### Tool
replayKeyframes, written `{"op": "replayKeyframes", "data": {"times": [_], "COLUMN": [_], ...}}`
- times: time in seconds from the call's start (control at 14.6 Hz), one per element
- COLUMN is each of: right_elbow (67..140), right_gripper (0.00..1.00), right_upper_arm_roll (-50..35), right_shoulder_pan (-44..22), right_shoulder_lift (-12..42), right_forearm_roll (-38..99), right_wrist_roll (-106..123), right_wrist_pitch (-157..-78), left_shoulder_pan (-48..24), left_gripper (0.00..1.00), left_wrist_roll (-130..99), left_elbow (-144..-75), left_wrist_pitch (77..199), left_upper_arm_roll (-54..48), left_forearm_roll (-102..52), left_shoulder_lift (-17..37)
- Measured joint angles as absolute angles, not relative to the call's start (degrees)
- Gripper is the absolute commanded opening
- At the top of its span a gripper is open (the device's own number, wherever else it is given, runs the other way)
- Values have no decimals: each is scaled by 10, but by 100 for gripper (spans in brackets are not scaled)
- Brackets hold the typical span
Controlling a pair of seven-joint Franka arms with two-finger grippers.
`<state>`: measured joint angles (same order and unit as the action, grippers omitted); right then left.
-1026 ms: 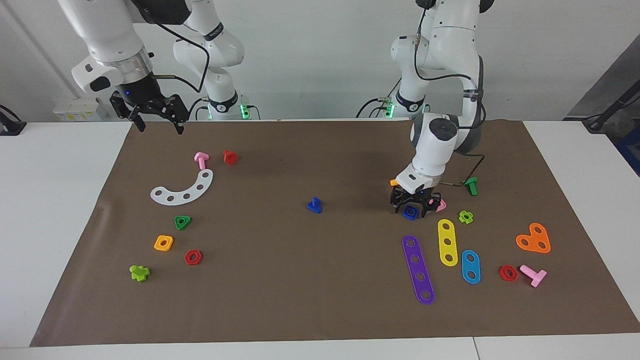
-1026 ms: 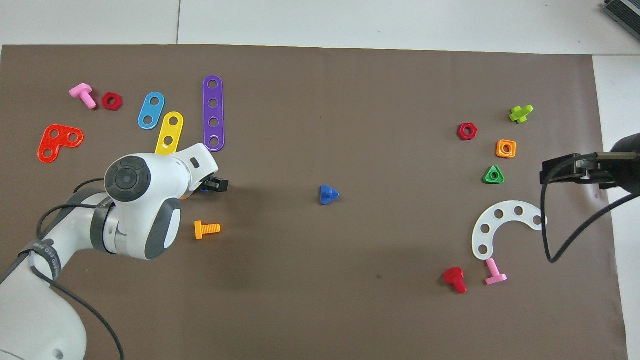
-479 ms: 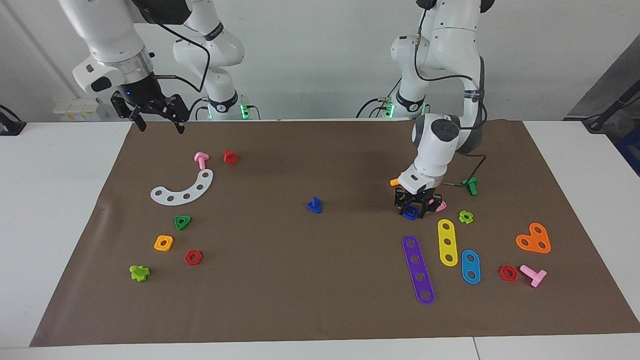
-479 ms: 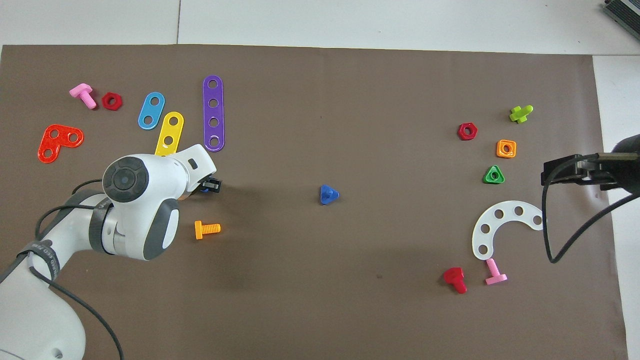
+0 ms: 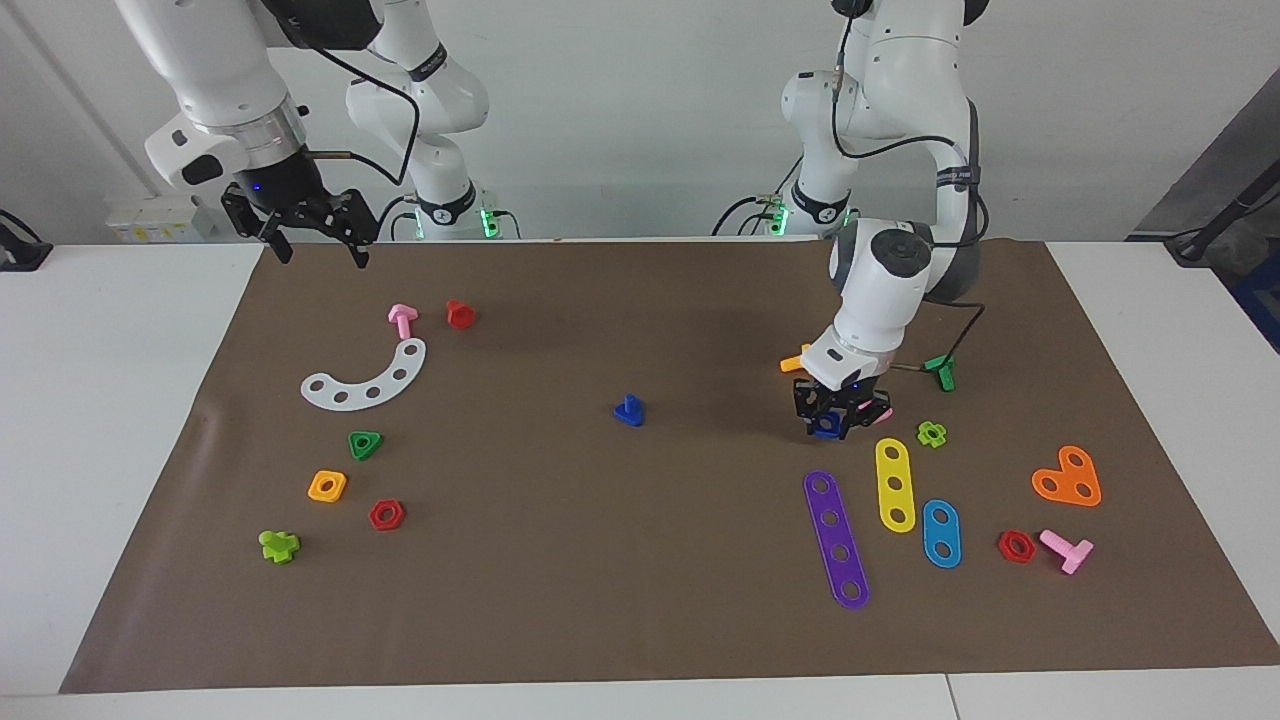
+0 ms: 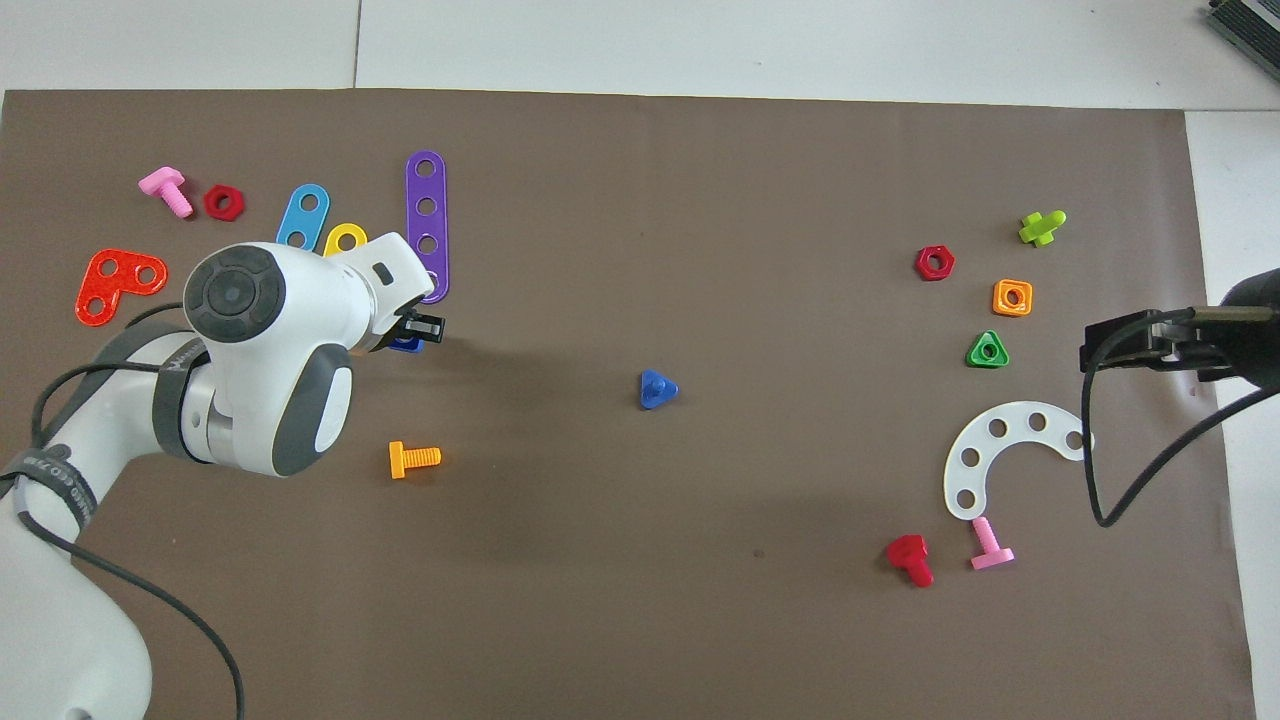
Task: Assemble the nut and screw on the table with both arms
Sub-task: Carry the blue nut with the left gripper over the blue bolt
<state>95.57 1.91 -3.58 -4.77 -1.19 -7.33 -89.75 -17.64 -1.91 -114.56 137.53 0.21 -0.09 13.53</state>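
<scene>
A: Status, starting at the right arm's end of the table [image 5: 120, 420].

B: The right gripper [image 5: 318, 240] hangs in the air over the mat edge nearest the robots, above the pink bolt [image 5: 402, 320] and the white curved plate [image 5: 365, 380]. Its fingers are spread and it holds nothing. This arm waits.

A: Middle of the mat?

B: The screw [image 5: 629, 410] rests there alone, well apart from both grippers. It is dark blue, with its flat triangular head on the mat and its short shaft pointing up. It appears untouched.

A: The left arm's end?

B: The left gripper [image 5: 835, 412] is low over the mat, fingers pressed against the nut [image 5: 826, 425], a small dark-blue rounded square with a round centre hole. A pink nut [image 5: 880, 414] lies just beside it; the yellow strip [image 5: 895, 485] and purple strip [image 5: 837, 540] lie farther from the robots. Whether the nut is clear of the mat cannot be told.

A: Progress?

B: Early, by my judgement. The nut is gripped; taking the screw and joining the two remain.
</scene>
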Motion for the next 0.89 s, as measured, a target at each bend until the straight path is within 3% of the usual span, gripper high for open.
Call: {"op": "replayKeyframes", "data": {"times": [0.34,0.89], "right_elbow": [956,956], "right_gripper": [100,100], "right_upper_arm_roll": [17,17], "right_shoulder_pan": [-40,-40], "right_shoulder_lift": [-48,-48], "right_forearm_roll": [-12,-12], "right_wrist_roll": [-73,-73], "right_wrist_pitch": [-897,-897], "left_shoulder_pan": [-207,-250], "left_gripper": [0,0], "left_wrist_roll": [-126,-290], "left_elbow": [-1045,-985], "left_wrist_pitch": [1325,1301], "left_upper_arm_roll": [-44,-121], "left_forearm_roll": [22,83], "left_shoulder_lift": [171,210]}}
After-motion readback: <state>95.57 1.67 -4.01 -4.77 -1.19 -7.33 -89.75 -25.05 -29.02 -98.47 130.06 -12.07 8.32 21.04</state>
